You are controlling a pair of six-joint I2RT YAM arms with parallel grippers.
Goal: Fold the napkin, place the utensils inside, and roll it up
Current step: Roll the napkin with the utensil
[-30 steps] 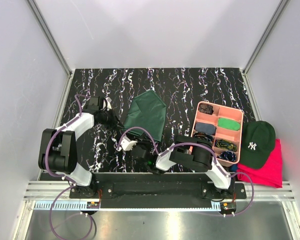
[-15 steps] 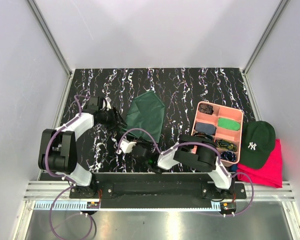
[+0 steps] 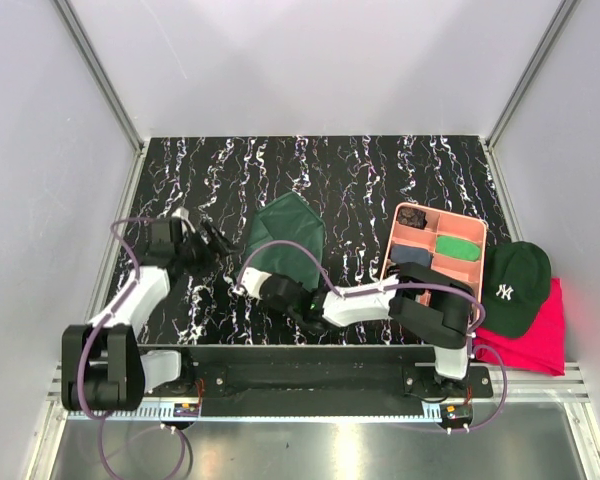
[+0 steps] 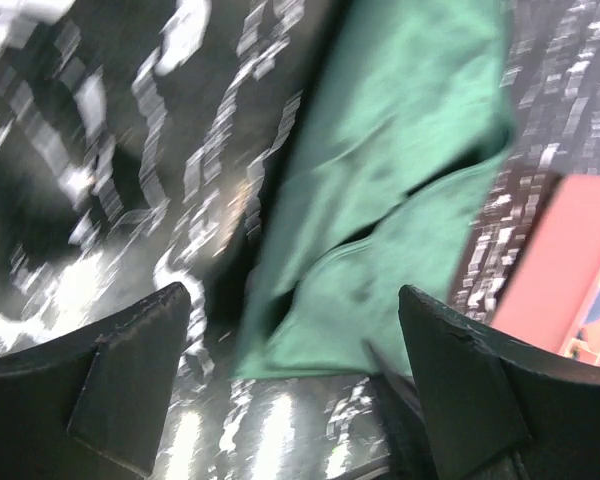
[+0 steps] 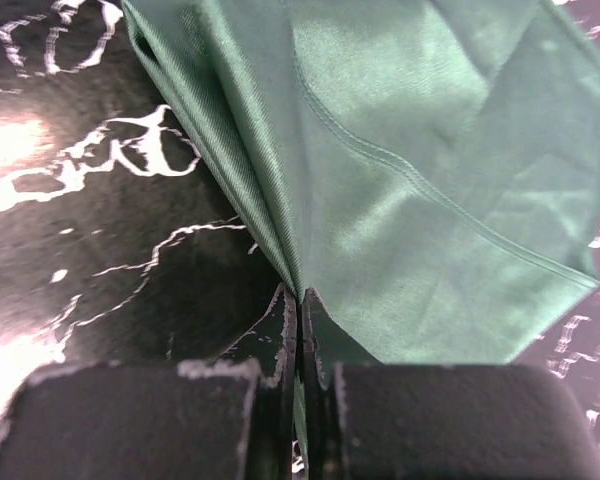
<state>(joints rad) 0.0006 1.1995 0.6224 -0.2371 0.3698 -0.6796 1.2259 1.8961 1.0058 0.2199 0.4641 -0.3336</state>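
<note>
The napkin lies loosely folded mid-desk; soft, light, likely slick; my right claw pinches its near edge, best taken by hemmed layers; my left claw gapes empty beside it.

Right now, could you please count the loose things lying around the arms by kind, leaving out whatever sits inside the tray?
napkin: 1
tray: 1
cap: 1
red cloth: 1
Total: 4
</note>
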